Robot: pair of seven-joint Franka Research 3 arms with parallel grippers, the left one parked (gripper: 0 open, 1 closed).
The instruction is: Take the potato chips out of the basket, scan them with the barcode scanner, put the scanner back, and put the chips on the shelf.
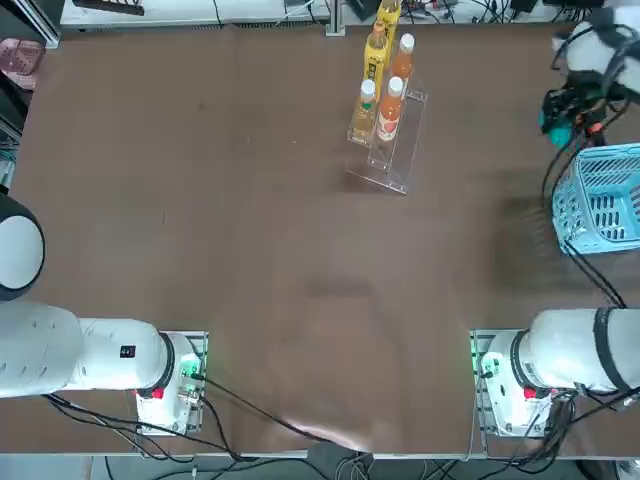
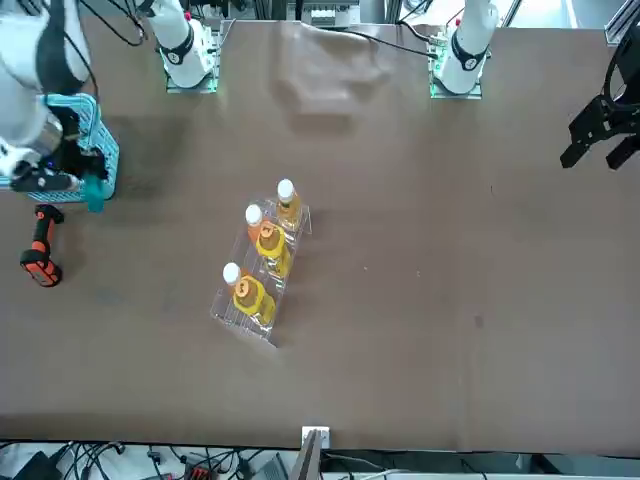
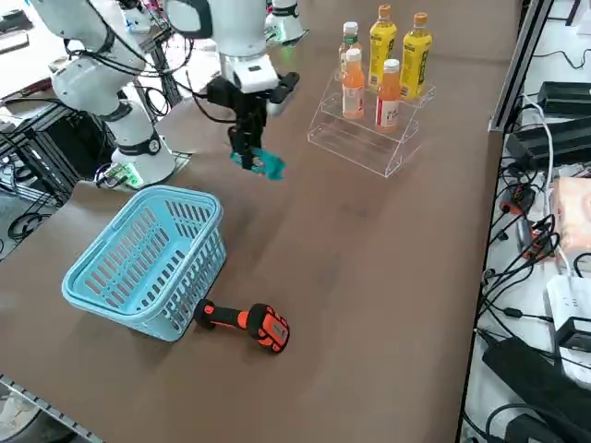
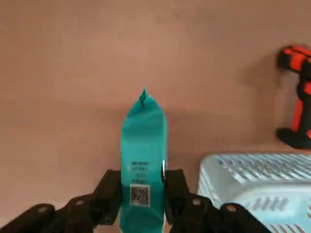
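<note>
So the potato chips (image 4: 144, 155) are out of the basket (image 3: 148, 263) at this point, pinched at one end between the two fingers of the right gripper (image 4: 144, 196), with the rest of the teal packet sticking out past the fingertips. The wrist view shows a little printed code square on the packet right between the pads, and that's my first worry: the fingers partly frame it, so a scanner beam might have trouble reading it cleanly. The packet hangs in the air above bare table, just beyond the basket's far rim in the side view. The barcode scanner (image 3: 247, 323) is lying flat on the table right against the basket's outer wall, black body with orange grip, untouched. Here's the awkward bit as I see it: one working arm, hand already full, so the chips probably have to be set down before the scanner gets picked up, and a slim bag could land code-side down. The grip is only on the end, so a quick swing might let it slip or twist. The shelf (image 3: 365, 138) sits well apart, already crowded with bottles (image 3: 388, 92), so knocking one while placing looks possible.
</note>
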